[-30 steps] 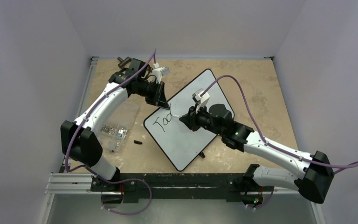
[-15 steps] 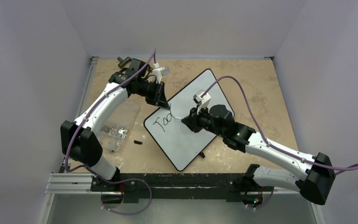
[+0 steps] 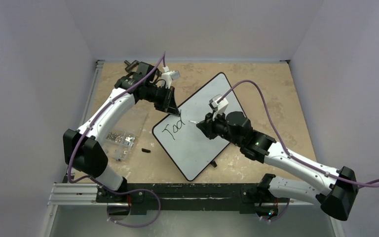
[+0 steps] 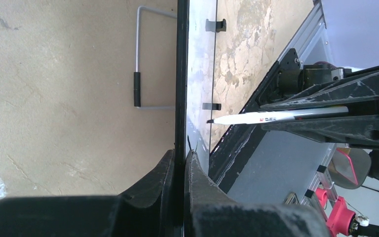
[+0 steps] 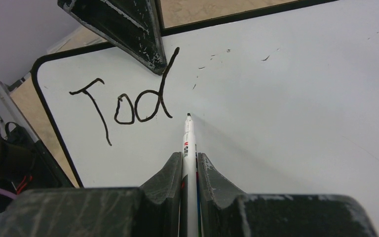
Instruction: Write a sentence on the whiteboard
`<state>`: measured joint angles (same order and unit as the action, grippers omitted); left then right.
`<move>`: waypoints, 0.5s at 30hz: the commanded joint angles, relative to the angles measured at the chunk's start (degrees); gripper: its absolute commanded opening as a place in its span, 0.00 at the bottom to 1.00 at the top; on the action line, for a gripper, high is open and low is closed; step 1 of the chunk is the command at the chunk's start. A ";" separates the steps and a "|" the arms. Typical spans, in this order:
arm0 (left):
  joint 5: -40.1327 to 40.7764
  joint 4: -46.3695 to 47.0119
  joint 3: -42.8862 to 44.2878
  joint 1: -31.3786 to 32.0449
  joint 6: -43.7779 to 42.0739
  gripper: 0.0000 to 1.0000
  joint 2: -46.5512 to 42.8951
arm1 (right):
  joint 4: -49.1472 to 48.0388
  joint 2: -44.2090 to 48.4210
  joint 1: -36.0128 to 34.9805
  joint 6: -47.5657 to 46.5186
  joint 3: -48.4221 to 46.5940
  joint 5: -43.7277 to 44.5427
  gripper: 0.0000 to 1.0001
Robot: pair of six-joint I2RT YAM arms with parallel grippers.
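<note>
Left arm (image 3: 106, 111) and right arm (image 3: 296, 165): white links, black joints, looping purple cables (image 3: 251, 81); the right gripper (image 5: 189, 157) is scuffed black.

On my overhead feed I see a tan, mottled tabletop (image 3: 276, 98) boxed in by pale walls (image 3: 192, 24) on three sides, with a slotted aluminium rail (image 3: 71, 191) running along its near edge. Toward the left side a clear plastic box (image 3: 128, 121) lies flat on the top, small silvery screws (image 3: 112, 135) clustered in its nearer part, and just to its right, apart from it, a short black piece (image 3: 145, 149) lies on the bare surface. At the far left corner sits a dark object (image 3: 130, 63) I cannot make out.
</note>
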<state>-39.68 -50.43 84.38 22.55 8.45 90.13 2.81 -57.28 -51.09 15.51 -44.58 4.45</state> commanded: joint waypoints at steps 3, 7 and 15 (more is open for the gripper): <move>6.66 1.64 0.26 -0.40 -1.59 0.00 -2.59 | -1.33 -2.01 0.43 -2.48 -3.76 3.51 0.00; 6.61 1.67 0.24 -0.41 -1.59 0.00 -2.38 | -1.94 -2.35 1.87 -3.36 -4.43 2.15 0.00; 6.95 1.62 0.26 -0.45 -1.50 0.00 -2.23 | -4.52 -1.13 6.26 -2.93 -3.63 -2.85 0.00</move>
<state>-39.59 -50.46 84.38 22.57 8.45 89.97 2.02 -59.92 -46.28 13.39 -46.37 4.38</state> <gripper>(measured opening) 0.045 0.107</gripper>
